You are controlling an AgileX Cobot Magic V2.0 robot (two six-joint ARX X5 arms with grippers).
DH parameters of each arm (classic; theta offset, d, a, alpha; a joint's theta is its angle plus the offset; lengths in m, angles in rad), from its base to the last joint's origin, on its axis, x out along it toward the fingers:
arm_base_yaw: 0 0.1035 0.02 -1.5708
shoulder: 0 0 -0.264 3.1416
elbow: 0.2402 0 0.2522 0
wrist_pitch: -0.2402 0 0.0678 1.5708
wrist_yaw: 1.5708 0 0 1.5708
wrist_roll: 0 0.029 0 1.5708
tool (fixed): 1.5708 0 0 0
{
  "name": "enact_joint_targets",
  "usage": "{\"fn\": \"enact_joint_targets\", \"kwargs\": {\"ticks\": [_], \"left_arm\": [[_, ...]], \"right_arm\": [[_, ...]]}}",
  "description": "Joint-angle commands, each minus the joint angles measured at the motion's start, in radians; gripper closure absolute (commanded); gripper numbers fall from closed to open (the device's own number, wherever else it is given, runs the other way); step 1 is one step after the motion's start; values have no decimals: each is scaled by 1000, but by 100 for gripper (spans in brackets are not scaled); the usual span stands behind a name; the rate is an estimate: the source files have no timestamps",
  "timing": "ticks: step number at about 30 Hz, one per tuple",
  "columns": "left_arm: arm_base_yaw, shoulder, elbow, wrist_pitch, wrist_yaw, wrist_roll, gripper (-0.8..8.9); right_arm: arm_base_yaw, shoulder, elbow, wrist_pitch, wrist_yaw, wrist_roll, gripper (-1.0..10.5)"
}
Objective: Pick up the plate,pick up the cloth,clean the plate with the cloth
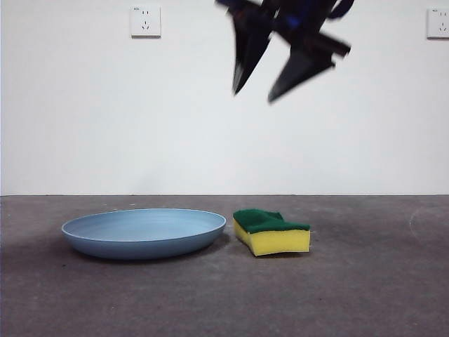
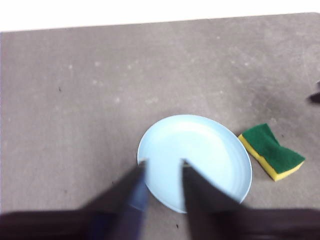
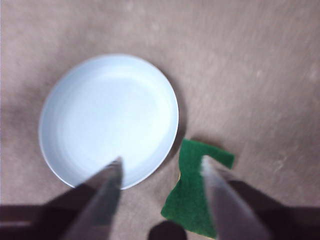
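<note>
Matte grey table, round plate, wavy cloth

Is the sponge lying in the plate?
No, the sponge lies on the table beside the plate, green face up, with neither gripper touching it.

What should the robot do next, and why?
Probably raise the right gripper away from the sponge. Its jaws are open and it hangs high above, nearly over the sponge, which lies green side up beside the plate. Nothing is held. The left gripper, nearly closed, waits over the plate.
</note>
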Motion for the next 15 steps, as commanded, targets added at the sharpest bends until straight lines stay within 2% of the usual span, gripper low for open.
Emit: {"fn": "enact_joint_targets", "kwargs": {"ticks": [1,7,12,15], "left_arm": [[-1,-8,-8,43,0,30,821],[0,-57,-29,88,-51,65,822],[1,-148,-107,126,-71,66,822],[1,-217,-173,150,-74,45,822]], "right_arm": [[2,-48,-7,6,-1,-33,958],[9,-172,-67,61,2,-51,958],[11,-315,-238,195,53,-44,958],[17,-418,-381,293,55,-18,958]]}}
